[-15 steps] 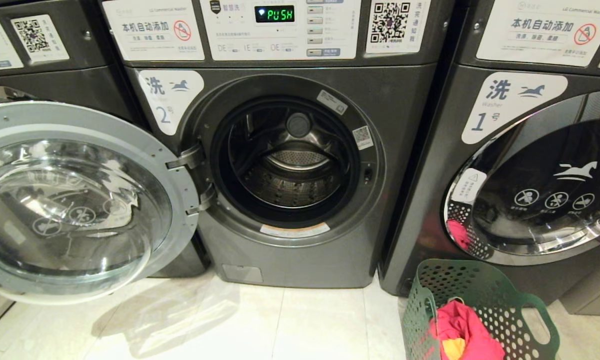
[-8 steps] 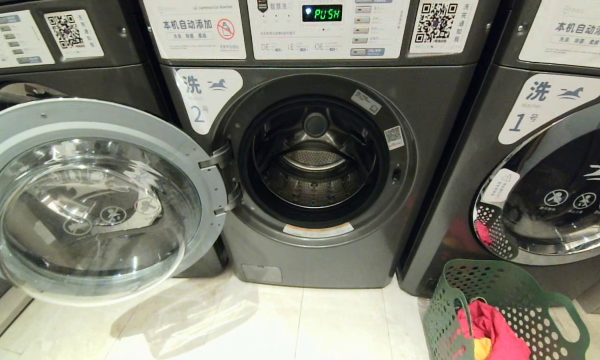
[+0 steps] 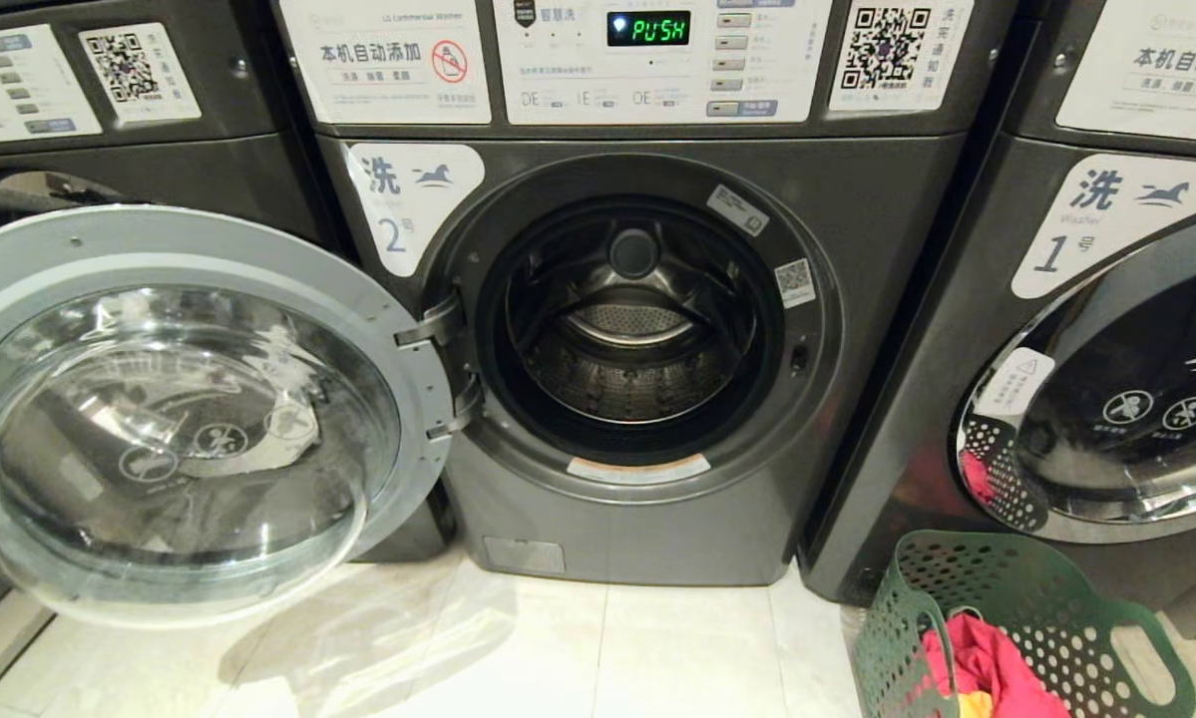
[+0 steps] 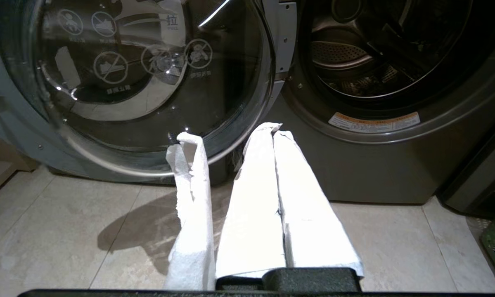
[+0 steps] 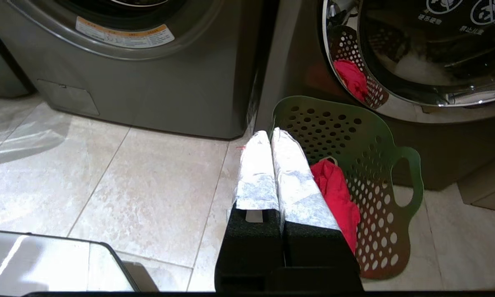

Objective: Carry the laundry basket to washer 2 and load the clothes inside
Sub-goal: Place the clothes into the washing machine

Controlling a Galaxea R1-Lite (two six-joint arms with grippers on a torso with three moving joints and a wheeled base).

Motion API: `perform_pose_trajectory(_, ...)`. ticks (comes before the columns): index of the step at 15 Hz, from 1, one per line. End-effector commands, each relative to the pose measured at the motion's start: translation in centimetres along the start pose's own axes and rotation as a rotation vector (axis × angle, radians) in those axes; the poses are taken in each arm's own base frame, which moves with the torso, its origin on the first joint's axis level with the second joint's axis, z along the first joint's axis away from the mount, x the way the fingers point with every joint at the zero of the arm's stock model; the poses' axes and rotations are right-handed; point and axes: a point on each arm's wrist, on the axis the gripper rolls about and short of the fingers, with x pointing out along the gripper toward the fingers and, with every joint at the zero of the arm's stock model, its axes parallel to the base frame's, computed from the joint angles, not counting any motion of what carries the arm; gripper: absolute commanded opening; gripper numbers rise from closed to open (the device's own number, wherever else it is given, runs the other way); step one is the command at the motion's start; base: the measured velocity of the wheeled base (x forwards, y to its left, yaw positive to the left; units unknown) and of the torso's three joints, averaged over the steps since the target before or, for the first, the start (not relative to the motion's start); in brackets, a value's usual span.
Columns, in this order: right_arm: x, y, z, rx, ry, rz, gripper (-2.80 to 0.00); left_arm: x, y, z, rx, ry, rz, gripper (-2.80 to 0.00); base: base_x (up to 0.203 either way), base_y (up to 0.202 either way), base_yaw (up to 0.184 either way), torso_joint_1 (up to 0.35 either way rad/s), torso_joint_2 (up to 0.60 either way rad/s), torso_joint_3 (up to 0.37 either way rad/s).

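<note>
Three dark grey front-load washers stand side by side on a pale tiled floor (image 3: 657, 648). The middle one, washer 2 (image 3: 637, 329), carries a white label with the numeral 2 at its upper left. Its round glass door (image 3: 179, 409) is swung fully open to the left, covering most of the unlabelled washer (image 3: 109, 130) beside it. The steel drum (image 3: 632, 344) appears empty, though its depths are dark. On the control panel above, a green display (image 3: 648, 28) reads "PUSH".

To the right stands the washer labelled 1 (image 3: 1086, 329), its chrome-rimmed door closed. The laundry basket (image 3: 1016, 618), dark green with round holes and cut-out handles, sits on the floor directly in front of that washer, just right of washer 2's lower corner. The clothes (image 3: 987, 668), a bright pink-red bundle, lie inside it; the basket and bundle are mirrored in the chrome rim above.

Neither arm shows in the head view. In the left wrist view, the left gripper (image 4: 273, 128), its fingers wrapped in white, is pressed closed on nothing, hanging above the floor before washer 2, below the open door's edge. In the right wrist view, the right gripper (image 5: 271, 133) is likewise closed and empty, its tips at the left rim of the basket, beside the clothes.
</note>
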Motion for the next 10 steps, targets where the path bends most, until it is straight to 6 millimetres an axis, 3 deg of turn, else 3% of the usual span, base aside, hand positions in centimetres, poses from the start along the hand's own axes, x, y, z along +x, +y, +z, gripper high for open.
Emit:
perform_pose_trajectory(1,0.0,0.0,-0.02,-0.001,0.001,0.001,-2.8,0.21,0.01,-1.14,0.0,0.041,0.001,-2.8,0.192,0.0,0.001,0.011,0.0,0.006)
perform_pose_trajectory(7,0.0,0.0,-0.02,-0.001,0.001,0.002,-2.8,0.21,0.01,-1.13,0.0,0.04,0.0,-2.8,0.189,0.0,0.0,0.002,0.0,0.003)
perform_pose_trajectory(10,0.0,0.0,-0.02,0.001,0.001,0.0,-2.8,0.21,0.01,-1.13,-0.001,0.04,0.002,-2.8,0.033,0.0,0.004,0.006,0.0,0.001)
